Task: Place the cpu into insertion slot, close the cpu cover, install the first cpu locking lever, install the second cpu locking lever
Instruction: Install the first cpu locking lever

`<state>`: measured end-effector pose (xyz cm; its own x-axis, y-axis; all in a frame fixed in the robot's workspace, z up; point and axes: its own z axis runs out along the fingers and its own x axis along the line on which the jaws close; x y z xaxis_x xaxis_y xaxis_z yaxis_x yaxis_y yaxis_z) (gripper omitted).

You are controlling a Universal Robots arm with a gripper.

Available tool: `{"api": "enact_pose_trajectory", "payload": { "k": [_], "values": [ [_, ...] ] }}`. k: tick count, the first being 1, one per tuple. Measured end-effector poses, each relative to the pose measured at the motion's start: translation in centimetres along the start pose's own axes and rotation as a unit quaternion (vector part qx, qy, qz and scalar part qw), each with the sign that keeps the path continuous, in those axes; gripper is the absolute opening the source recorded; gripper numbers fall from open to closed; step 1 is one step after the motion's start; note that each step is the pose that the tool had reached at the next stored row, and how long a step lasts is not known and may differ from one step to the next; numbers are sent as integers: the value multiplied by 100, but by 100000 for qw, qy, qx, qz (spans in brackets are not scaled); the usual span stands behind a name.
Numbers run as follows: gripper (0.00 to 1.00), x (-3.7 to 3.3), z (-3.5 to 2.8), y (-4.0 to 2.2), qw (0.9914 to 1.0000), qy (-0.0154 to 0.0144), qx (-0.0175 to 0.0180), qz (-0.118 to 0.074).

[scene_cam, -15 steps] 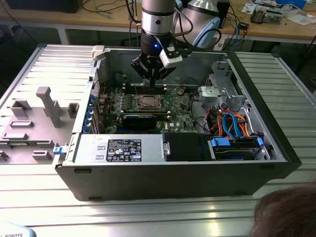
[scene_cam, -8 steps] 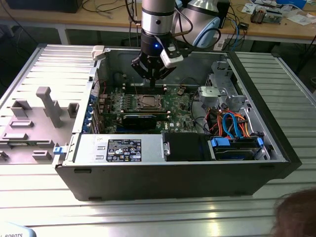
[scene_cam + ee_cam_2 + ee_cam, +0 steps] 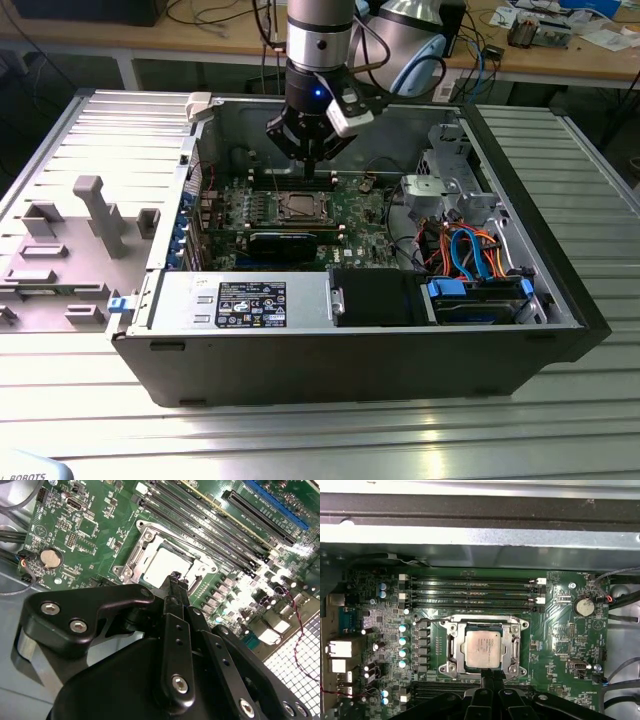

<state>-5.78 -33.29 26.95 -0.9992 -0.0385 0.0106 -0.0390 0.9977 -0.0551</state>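
Gripper (image 3: 176,580): nearest the lens in both wrist views, my two black fingers are drawn together into a narrow point with nothing between them, their tips hanging just above the near edge of the socket.
Cpu (image 3: 483,648): one chip, dull silver top, lying flat and square inside the insertion slot (image 3: 454,647); in the second wrist view it shows as a pale square (image 3: 162,565) just beyond my fingertips.
Cpu cover (image 3: 516,647): one silvery frame; it looks to be lying down around the chip with the metal top showing through its window, though I cannot say for sure that it is fully seated.
Locking levers: thin wire, one standing out from the socket's left side; I cannot tell whether the other one is latched.
Doing this step well: I judge the job is pressing at the socket's edge, so I would keep my closed tips on frame or lever metal and off the chip's top, push straight down, and stay clear of the small parts beside the socket.
Motherboard (image 3: 560,625): one green board, flat in the case floor.
Memory slots (image 3: 470,592): four long dark ones, side by side, just beyond the socket.
Coin cell (image 3: 584,606): one round silver battery, well apart from the socket.
Capacitors (image 3: 403,640): a row of four pale-topped cans beside the socket.
Computer case (image 3: 560,290): one open tower on its side, seen in the exterior view, my arm reaching down into it.
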Motion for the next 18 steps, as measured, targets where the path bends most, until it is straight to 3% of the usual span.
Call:
{"api": "enact_pose_trajectory", "payload": {
  "k": [6, 7, 8, 9, 18],
  "values": [
    [11, 1, -2, -1, 99980, -108, -106, -2013],
    [11, 0, 0, 0, 99961, -216, -1381, -2410],
    [11, 0, 0, 0, 99933, -291, -2406, -2753],
    [11, 3, 1, 0, 99913, -338, -2945, -2939],
    [11, 266, 8, 10, 99914, -374, -2990, -2862]
  ]
}}
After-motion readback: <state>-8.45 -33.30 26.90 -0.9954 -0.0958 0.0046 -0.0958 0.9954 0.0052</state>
